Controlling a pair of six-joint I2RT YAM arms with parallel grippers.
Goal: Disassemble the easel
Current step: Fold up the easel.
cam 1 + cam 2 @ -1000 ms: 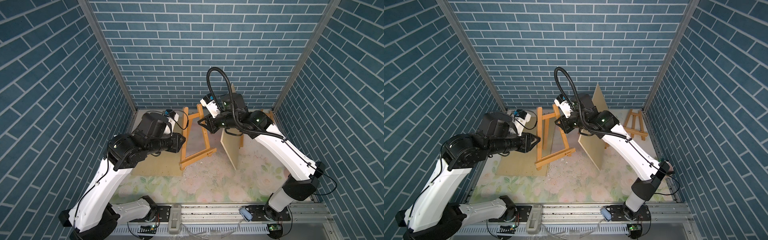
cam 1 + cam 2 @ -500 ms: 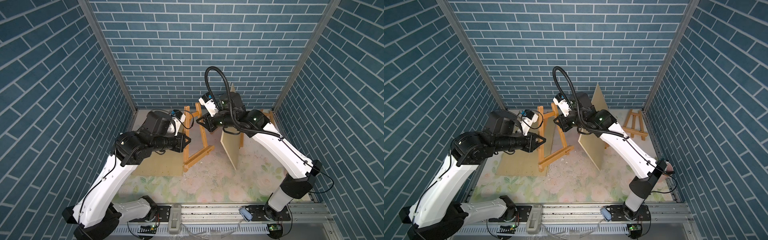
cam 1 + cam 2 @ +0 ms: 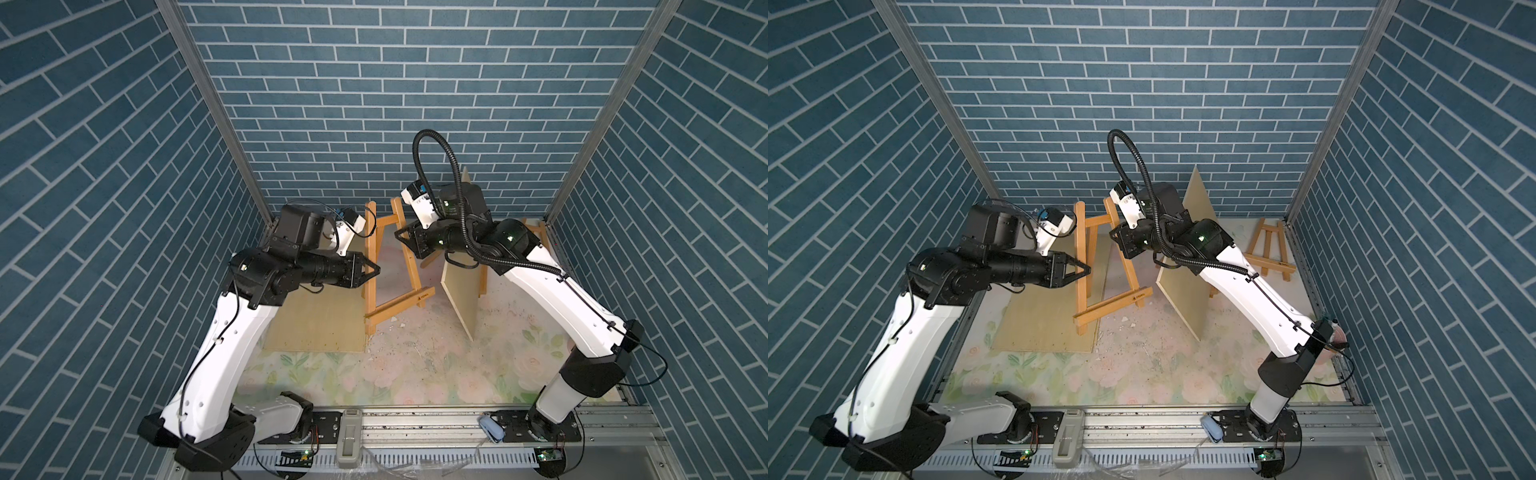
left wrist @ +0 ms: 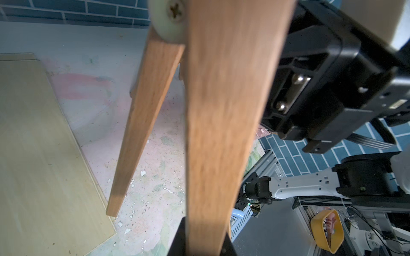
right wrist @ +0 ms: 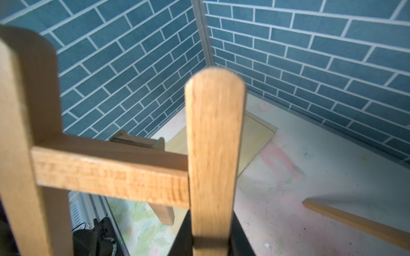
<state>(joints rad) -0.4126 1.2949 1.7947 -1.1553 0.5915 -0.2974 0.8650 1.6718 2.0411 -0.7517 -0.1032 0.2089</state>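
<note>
Both arms are on the easel (image 3: 399, 305) now. It's sitting directly between the two end effectors, which are coming at it from opposite sides.

The left end effector (image 3: 372, 270) is pinching the left upright (image 4: 213, 133) around mid-height. Its fingers are pressing onto the wood, and the upright is running straight out past them.

The right end effector (image 3: 400, 237) is pinching the right upright (image 5: 213, 144) higher up, just below the top crosspiece (image 5: 111, 175). The rounded tip is sticking out beyond its fingers.

Key geometry: both uprights are running near vertical, so each long axis is crossing its end effector's closing direction. Neither arm is nearer, since both are already in contact.

The rear leg (image 4: 142, 110) is hanging from the hinge screw (image 4: 175, 13) and splaying away beyond the left fingertips.

I can't tell whether the feet are touching the surface (image 3: 415, 374) or just clearing it.

My guess is the next move is working one upright against the other, so any twist is going into the crosspiece joints.

For clearance, a flat board (image 3: 316, 320) is lying below the left end effector, and a board on edge (image 3: 461, 295) is standing just behind the right one.
</note>
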